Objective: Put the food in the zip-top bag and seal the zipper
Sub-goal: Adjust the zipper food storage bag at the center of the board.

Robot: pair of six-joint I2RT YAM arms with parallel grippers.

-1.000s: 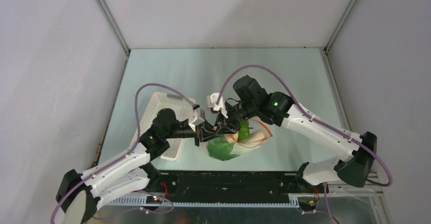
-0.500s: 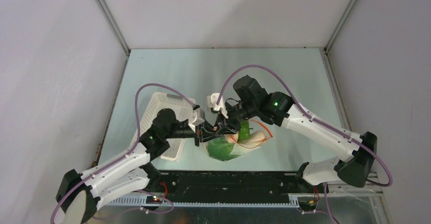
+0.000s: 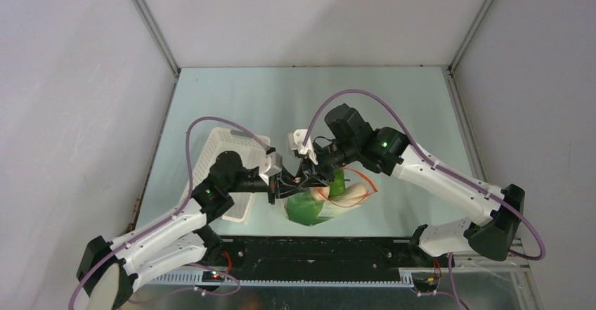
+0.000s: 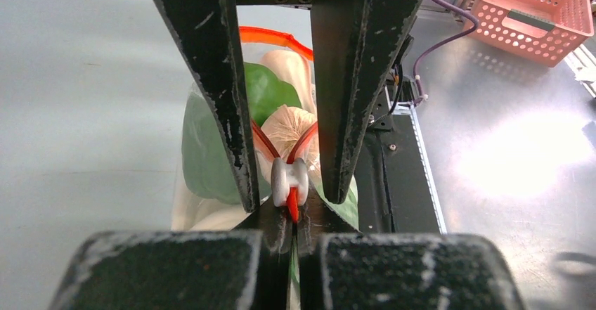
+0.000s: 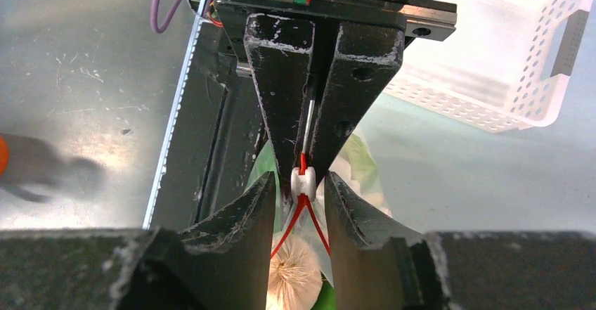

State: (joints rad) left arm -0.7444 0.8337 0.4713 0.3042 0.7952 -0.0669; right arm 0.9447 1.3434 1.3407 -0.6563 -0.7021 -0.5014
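Jaws of the left gripper (image 4: 292,236) are pressed together on the red tip of the zipper (image 4: 274,36), just behind its white slider (image 4: 289,180). Jaws of the right gripper (image 5: 301,190) stand a narrow way apart, one finger on each side of the slider. A thin gap shows on both sides, so they hold nothing. The two grippers meet nose to nose at this end of the strip.

Past the slider the zipper splits into two red lines that spread apart, and farther on it arcs round as an orange loop, so the mouth is unsealed along that stretch.

The bag (image 3: 316,210) lies on the table (image 3: 281,99) between the two arms, just ahead of the black rail (image 3: 316,254) that carries their bases. The pinched corner is held up at the grippers. Food is inside it:
- bok choy (image 4: 204,148) with broad green leaves fills the near side
- a pale bulb (image 4: 292,128) with a fibrous face sits right behind the slider
- a white stalk lies beyond the bulb, under the orange loop

The white basket (image 3: 225,157) stands just to the left of the bag, partly under the left arm, and no food shows in it. A pink basket (image 4: 545,11) appears in the left wrist view, well apart from the bag and beyond the rail.
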